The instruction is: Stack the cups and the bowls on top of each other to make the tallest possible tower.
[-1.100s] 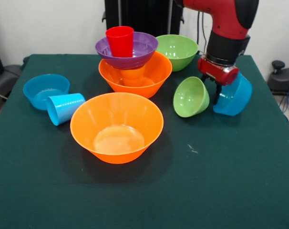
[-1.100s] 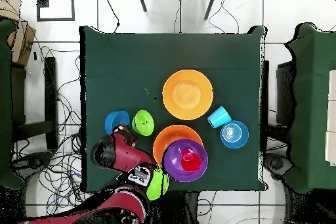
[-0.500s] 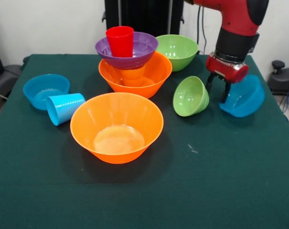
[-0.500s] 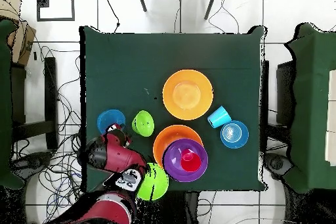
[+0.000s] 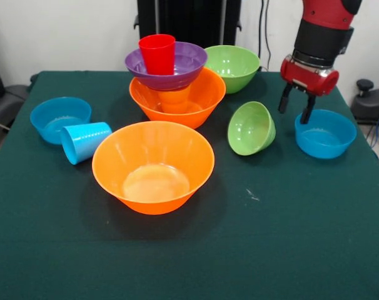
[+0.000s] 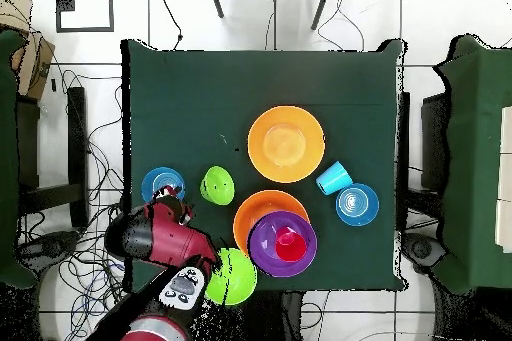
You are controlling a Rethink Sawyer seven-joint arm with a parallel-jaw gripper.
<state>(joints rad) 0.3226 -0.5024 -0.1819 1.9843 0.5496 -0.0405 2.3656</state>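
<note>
We see the small blue bowl (image 5: 325,134) dropped upright near the bench's edge; jaws spread, seemingly clear, tower (image 5: 171,81) unfinished.

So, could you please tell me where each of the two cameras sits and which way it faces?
Front view: sits across the table, looking steeply down at the tower; the red arm drops in at top right, its gripper open above the small blue bowl.
Overhead view: sits above, looking straight down on the table; the arm enters from the bottom edge, with the gripper by the small blue bowl.
Shared: both show the tower, that bowl and the tipped small green bowl, turned half round between them.
</note>
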